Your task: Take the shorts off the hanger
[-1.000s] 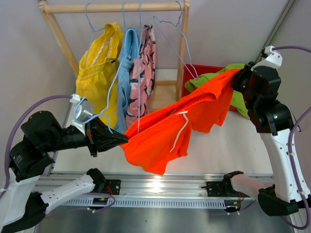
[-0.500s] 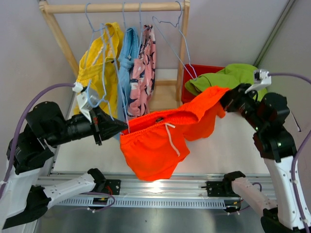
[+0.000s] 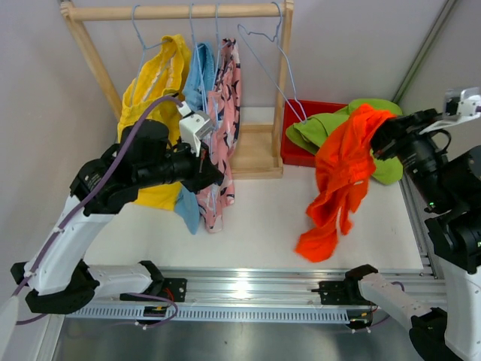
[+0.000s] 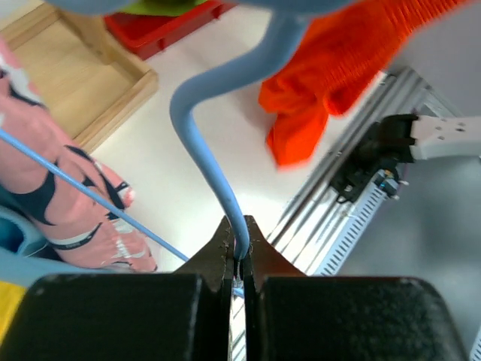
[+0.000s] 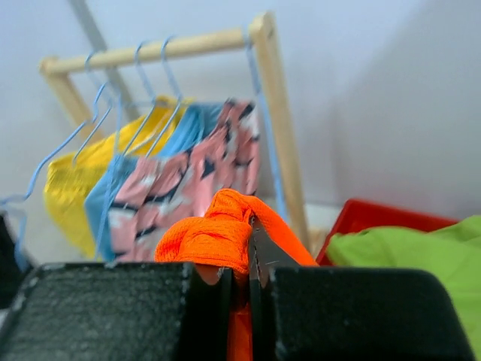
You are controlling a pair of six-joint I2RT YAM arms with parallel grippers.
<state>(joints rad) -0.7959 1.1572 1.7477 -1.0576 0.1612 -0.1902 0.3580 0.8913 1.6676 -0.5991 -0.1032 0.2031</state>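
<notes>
The left gripper point(image 4: 239, 256) had its jaws pinched tight on a blue hanger point(image 4: 218, 98), near left. The right gripper point(image 5: 248, 274) clamped the orange shorts point(image 3: 342, 173), which dangled at the right, well apart from that hanger. Behind them the green shorts point(image 3: 331, 124) lay over a red bin point(image 3: 297, 150). On the far rail point(image 3: 173, 11) hung the yellow shorts point(image 3: 150, 98), blue shorts point(image 3: 199, 75) and pink shorts point(image 3: 225, 113).

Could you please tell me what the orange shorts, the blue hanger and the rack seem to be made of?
The orange shorts: soft ribbed knit fabric, matte, drooping in folds. The blue hanger: probably coated wire, smooth, thin bent rod. The rack: likely wood, pale, matte.
</notes>
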